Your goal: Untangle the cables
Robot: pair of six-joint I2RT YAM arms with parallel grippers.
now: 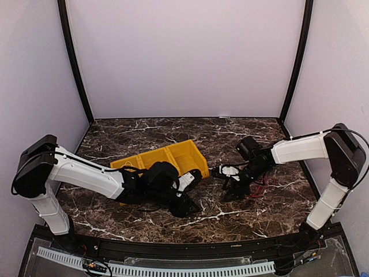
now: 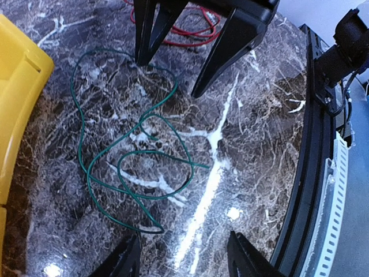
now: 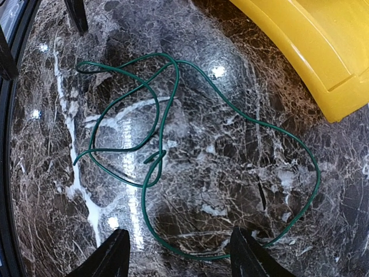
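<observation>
On the marbled surface [image 1: 144,131], top view: the left claw [image 1: 184,203] and right claw [image 1: 232,188] are hovering near each other, just beside the yellow bin [image 1: 173,157]. Left wrist view: your claw is standing wide and empty. The green cable [image 2: 151,152] is lying in crossed loops ahead of it, with the red cable [image 2: 196,30] beyond. Right wrist view: this claw too is gaping empty above the green loops. You are seemingly preparing a pick: aim for a free end, not a crossing, and draw it outward slowly.
</observation>
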